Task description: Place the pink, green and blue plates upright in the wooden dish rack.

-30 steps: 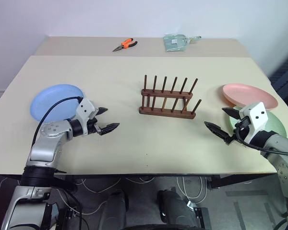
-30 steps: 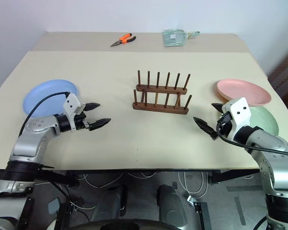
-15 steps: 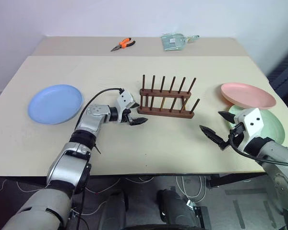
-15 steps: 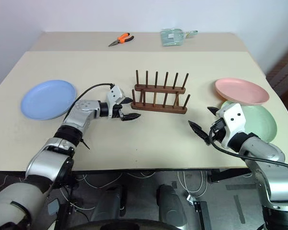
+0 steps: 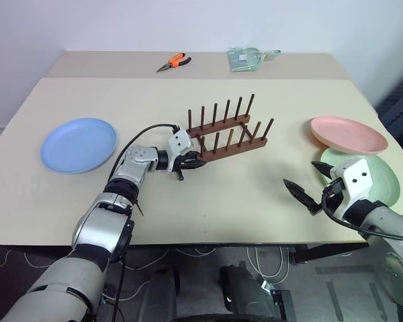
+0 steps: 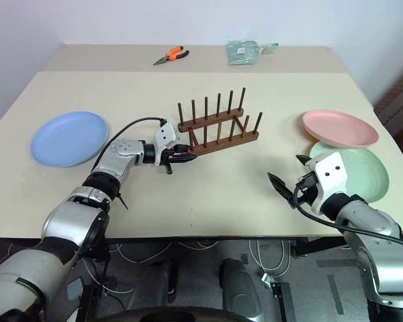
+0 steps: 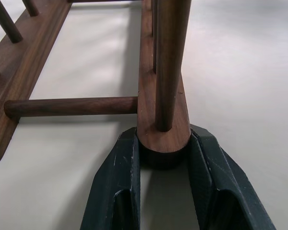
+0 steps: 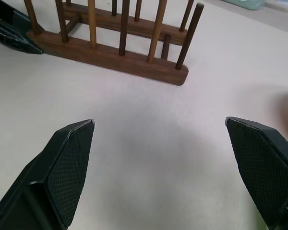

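Observation:
The wooden dish rack [image 5: 228, 133] stands mid-table, skewed with its right end farther back. My left gripper [image 5: 191, 161] is shut on the rounded left end of the rack's near rail [image 7: 164, 125], one black finger [image 7: 116, 184] on either side of it. The blue plate [image 5: 78, 144] lies flat at the left. At the right, the pink plate [image 5: 349, 134] rests partly over the green plate [image 5: 384, 176]. My right gripper [image 5: 304, 178] hovers open by the green plate, nothing between its fingers, pointing toward the rack [image 8: 110, 50].
Orange-handled pliers [image 5: 174, 63] and a clear packet [image 5: 248, 58] lie on the far strip of the table. Bare tabletop [image 5: 242, 194] runs between the rack and the front edge.
My left gripper reached right from beside the blue plate and shut on the rack's near left end. The rack has swung, its right end now farther back. The right gripper has hardly moved.

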Controlling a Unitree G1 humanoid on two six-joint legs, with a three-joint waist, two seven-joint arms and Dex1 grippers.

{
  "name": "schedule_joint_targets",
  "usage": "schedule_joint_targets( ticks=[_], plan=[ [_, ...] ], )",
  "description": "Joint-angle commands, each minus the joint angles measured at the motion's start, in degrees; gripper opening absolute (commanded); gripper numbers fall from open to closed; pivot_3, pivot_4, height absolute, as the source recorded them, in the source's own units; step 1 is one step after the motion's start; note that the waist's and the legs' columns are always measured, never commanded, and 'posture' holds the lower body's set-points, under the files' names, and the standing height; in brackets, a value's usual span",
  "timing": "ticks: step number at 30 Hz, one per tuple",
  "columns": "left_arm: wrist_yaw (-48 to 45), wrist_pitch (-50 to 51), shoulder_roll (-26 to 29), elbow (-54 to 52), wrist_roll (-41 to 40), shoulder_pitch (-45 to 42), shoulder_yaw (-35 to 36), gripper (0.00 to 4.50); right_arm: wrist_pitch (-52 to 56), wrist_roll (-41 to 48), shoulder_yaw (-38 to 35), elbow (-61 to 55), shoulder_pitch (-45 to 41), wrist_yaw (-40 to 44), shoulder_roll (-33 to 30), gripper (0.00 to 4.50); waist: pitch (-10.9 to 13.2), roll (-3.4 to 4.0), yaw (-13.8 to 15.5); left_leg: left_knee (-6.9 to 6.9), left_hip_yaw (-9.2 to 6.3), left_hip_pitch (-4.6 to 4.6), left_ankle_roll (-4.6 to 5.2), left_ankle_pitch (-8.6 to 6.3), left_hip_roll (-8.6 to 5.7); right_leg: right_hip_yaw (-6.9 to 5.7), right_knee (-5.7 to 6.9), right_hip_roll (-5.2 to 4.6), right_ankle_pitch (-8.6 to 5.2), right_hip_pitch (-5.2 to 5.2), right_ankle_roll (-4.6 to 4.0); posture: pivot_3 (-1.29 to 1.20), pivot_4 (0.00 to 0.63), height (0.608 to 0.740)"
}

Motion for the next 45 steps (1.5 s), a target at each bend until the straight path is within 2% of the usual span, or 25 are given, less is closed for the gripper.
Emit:
schedule_joint_targets(
  ticks=[1, 6, 10, 13, 14, 18, 21, 23, 24, 26, 27, 31, 34, 40, 45],
  plan=[
    [-6.7, -0.83, 1.22, -6.48, -1.42, 2.83, -0.33, 0.72, -1.74, -0.1, -1.2, -0.71, -0.4, 0.87, -0.59, 4.5, 0.0, 0.0, 0.0, -0.01, 0.0, 0.0, 0.0, 0.0, 0.0, 0.0, 0.0, 0.0, 0.0, 0.0, 0.0, 0.0, 0.15, 0.732],
    [-14.39, 3.26, 3.75, -17.34, -3.41, 7.18, -1.18, 0.72, -1.89, -0.1, -2.92, -0.12, 0.74, 2.44, -1.61, 4.5, 0.0, 0.01, -0.01, 0.0, 0.0, 0.0, 0.0, 0.0, 0.01, 0.0, 0.01, -0.01, 0.0, 0.0, -0.01, 0.0, 0.15, 0.732],
    [-11.6, 4.78, 5.22, -17.98, -1.0, 7.78, -1.51, 0.72, -1.75, -0.5, -4.24, 0.03, 3.29, 4.13, -2.97, 4.5, 0.0, 0.01, 0.11, 0.03, 0.0, -0.02, 0.0, 0.0, 0.0, 0.0, 0.0, -0.02, 0.0, 0.0, -0.01, 0.0, 0.15, 0.732],
    [-10.63, 5.88, 5.54, -18.07, -2.16, 8.04, -0.47, 0.72, -2.04, -0.42, -4.88, 0.18, 4.05, 4.58, -3.17, 4.5, 0.0, 0.01, 0.0, 0.03, -0.01, -0.02, 0.0, 0.0, 0.0, 0.0, 0.01, -0.01, 0.0, 0.0, 0.0, 0.0, 0.15, 0.732],
    [-10.27, 6.26, 5.84, -18.43, -2.54, 8.3, -0.06, 1.78, -2.05, -0.44, -4.82, 0.06, 4.13, 4.55, -3.05, 4.5, 0.0, 0.01, -0.09, 0.03, -0.01, 0.0, 0.0, 0.0, 0.01, 0.0, 0.02, -0.01, 0.0, 0.0, 0.0, 0.0, 0.15, 0.732],
    [-7.69, 5.82, 7.92, -19.57, -0.98, 9.74, -0.62, 3.7, -2.16, -0.64, -3.85, -0.21, 4.26, 4.62, -2.57, 4.5, 0.0, 0.01, -0.26, 0.01, -0.01, 0.02, 0.0, 0.0, 0.02, 0.0, 0.04, 0.01, 0.0, 0.0, 0.0, 0.0, 0.15, 0.732],
    [-8.78, 7.75, 10.26, -21.89, -1.73, 10.95, -0.55, 3.7, -2.22, -0.91, -2.52, -0.19, 4.02, 4.84, -2.46, 4.5, 0.0, 0.01, -0.23, 0.01, -0.01, 0.04, 0.0, 0.0, 0.02, 0.0, 0.05, 0.01, 0.0, 0.01, 0.0, 0.0, 0.15, 0.732],
    [-11.3, 12.47, 13.18, -24.59, -3.37, 12.12, 0.07, 3.7, -2.03, -0.88, -1.23, -0.63, 3.92, 5.39, -2.51, 4.5, 0.0, 0.01, -0.31, 0.01, -0.01, 0.04, 0.0, 0.0, 0.02, 0.0, 0.05, 0.01, 0.0, 0.01, -0.01, 0.0, 0.15, 0.732],
    [-12.9, 14.72, 14.84, -26.78, -4.63, 13.21, 0.65, 3.42, -1.71, -1.07, -0.02, -0.83, 3.97, 5.89, -2.79, 4.5, 0.0, 0.01, -0.49, -0.01, -0.01, 0.05, 0.0, 0.0, 0.03, 0.0, 0.05, 0.01, 0.0, 0.01, -0.01, 0.0, 0.15, 0.732],
    [-15.67, 18.3, 17.64, -31.59, -6.41, 15.6, 0.8, 2.81, -1.32, -2.15, 2.47, -1.21, 4.22, 6.38, -3.38, 3.95, -0.01, 0.03, -0.65, -0.05, 0.0, 0.11, 0.0, 0.0, 0.05, 0.01, 0.08, 0.01, -0.01, 0.01, -0.02, 0.0, 0.15, 0.732],
    [-16.25, 19.73, 18.36, -34.72, -7.31, 16.93, 0.74, 2.35, -0.38, -2.65, 4.12, -0.96, 3.67, 5.98, -3.29, 3.58, -0.02, 0.04, -0.68, -0.07, 0.01, 0.11, 0.0, 0.0, 0.06, 0.01, 0.08, 0.02, -0.01, 0.01, -0.03, 0.0, 0.15, 0.732],
    [-14.67, 25.28, 16.65, -43.72, -9.2, 19.55, -0.69, 0.25, 1.36, -5.39, 9.15, 0.97, 0.96, 4.27, -2.59, 1.5, -0.02, 0.04, 0.31, 0.05, 0.03, 0.1, 0.0, 0.0, 0.05, 0.01, 0.05, -0.06, -0.02, 0.08, -0.04, 0.0, 0.15, 0.732],
    [-12.21, 27.2, 14.01, -47.53, -8.01, 21.43, -3.15, 0.24, 2.26, -8.56, 13.17, 3.05, -2.12, 1.73, -1.56, 0.05, -0.03, 0.03, 0.32, 0.12, 0.03, 0.03, 0.0, 0.0, 0.01, 0.0, -0.01, -0.12, -0.02, 0.1, -0.04, 0.0, 0.15, 0.732],
    [-3.58, 25.5, 9.73, -44.2, -3.63, 21.68, -5.55, 0.24, 3.28, -12.36, 17.11, 7.31, -6.43, -1.82, 0.78, 0.05, -0.07, 0.09, -0.06, 0.07, 0.0, 0.1, 0.0, 0.0, 0.02, 0.01, 0.06, -0.02, -0.01, 0.08, -0.03, 0.0, 0.15, 0.732],
    [7.64, 21.34, 5.66, -33.86, 0.39, 17.45, -4.85, 0.24, 2.09, -16.48, 19.94, 14.51, -12.26, -5.31, 4.05, 0.05, -0.16, 0.07, 0.01, 0.16, 0.0, 0.25, 0.0, 0.0, 0.01, 0.01, 0.07, -0.02, 0.0, 0.28, -0.03, 0.0, 0.15, 0.732]
  ],
)
